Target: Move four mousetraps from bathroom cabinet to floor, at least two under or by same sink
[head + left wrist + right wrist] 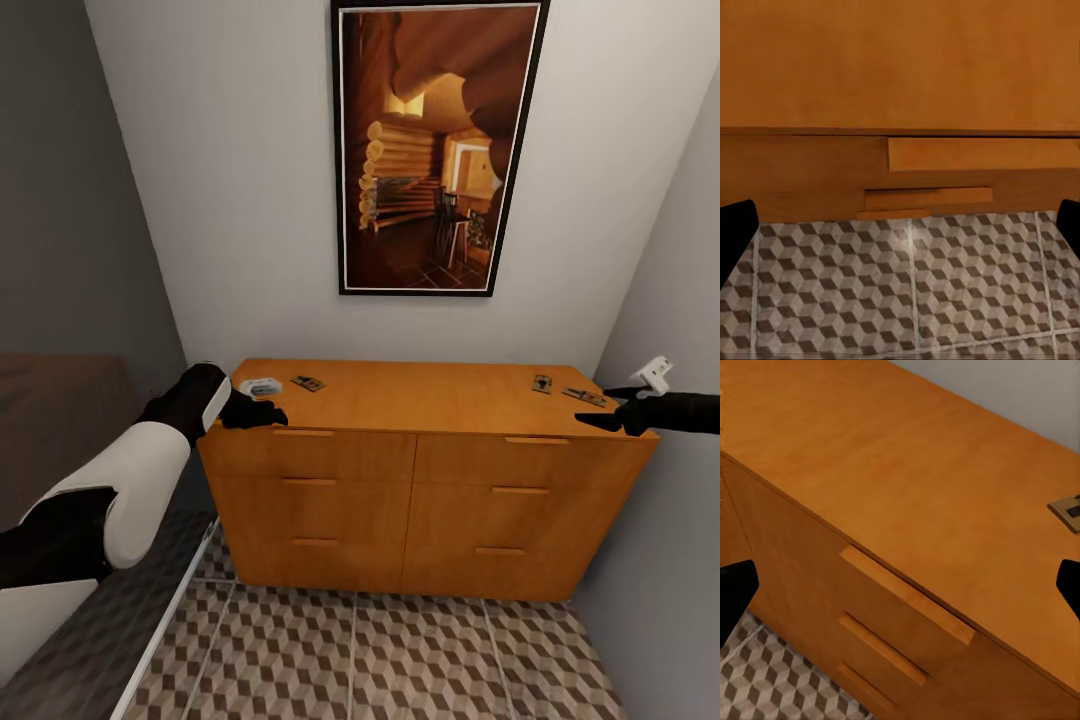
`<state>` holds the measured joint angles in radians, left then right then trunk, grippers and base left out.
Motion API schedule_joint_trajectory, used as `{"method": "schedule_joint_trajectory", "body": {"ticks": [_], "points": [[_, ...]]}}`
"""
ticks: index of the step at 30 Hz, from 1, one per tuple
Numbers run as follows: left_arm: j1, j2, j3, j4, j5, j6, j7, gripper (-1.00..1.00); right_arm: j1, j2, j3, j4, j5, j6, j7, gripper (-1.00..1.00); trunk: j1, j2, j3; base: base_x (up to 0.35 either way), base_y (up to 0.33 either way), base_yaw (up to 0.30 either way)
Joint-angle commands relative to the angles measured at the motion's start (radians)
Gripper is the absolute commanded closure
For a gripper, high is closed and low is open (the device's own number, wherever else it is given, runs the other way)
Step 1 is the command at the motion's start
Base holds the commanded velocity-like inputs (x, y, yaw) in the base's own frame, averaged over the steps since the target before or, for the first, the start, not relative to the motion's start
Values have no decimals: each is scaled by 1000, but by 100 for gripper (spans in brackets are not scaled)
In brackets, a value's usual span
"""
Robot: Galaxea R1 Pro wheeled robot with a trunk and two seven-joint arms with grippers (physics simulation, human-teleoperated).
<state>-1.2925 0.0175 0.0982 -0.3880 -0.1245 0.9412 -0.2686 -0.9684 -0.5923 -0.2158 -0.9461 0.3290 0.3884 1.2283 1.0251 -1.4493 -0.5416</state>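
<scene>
The orange-wood cabinet (430, 480) stands against the white wall, all its drawers closed. Three brown mousetraps lie on its top: one near the left end (308, 383) and two near the right end (542, 384) (584, 396). One of these traps (1069, 512) appears at the edge of the right wrist view. The small pale piece at the top's left corner is part of my left gripper's wrist. My left gripper (265, 413) hovers open at the cabinet's front left corner. At the right front corner my right gripper (600, 410) is open, close to the nearest trap. The sink is out of view.
The cube-patterned bathroom floor (400, 650) spreads in front of the cabinet. A framed picture (435, 150) hangs above it. Grey walls close in on the left and right, and a pale threshold strip (165, 620) runs along the floor at left.
</scene>
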Motion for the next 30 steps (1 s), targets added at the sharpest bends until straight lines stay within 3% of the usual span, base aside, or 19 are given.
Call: {"method": "schedule_joint_trajectory", "body": {"ticks": [1, 4, 5, 7, 15, 22, 30], "points": [[9, -1, 7, -2, -10, -5, -7, -100, -1, 1, -2, 1, 5, 9, 6, -100, 0, -1, -1, 0, 0, 0], [38, -1, 7, -4, -10, -47, -7, -100, -1, 3, -1, 7, 5, 7, 6, -100, 0, -1, -1, 0, 0, 0], [69, -2, 6, -5, -9, -111, -8, -100, -1, 13, 1, 12, 6, 5, 6, -100, 0, -1, -1, 0, 0, 0], [75, -3, 6, -5, -9, -123, -9, -100, -1, 21, 2, 13, 7, 5, 6, -100, 0, -1, -1, 0, 0, 0], [84, -5, 7, -7, -9, -141, -23, -100, -1, 44, 3, 37, 11, -14, -2, -100, 0, -1, -1, 0, 0, 0], [86, -5, 6, -4, -9, -145, -34, -100, -1, 59, 5, 51, 11, -36, -65, -100, 0, -1, -1, 0, 0, 0], [104, -5, 6, 2, -9, -148, -35, -100, -1, 62, 6, 60, 10, -38, -73, -100, 0, -1, -1, 0, 0, 0]]}}
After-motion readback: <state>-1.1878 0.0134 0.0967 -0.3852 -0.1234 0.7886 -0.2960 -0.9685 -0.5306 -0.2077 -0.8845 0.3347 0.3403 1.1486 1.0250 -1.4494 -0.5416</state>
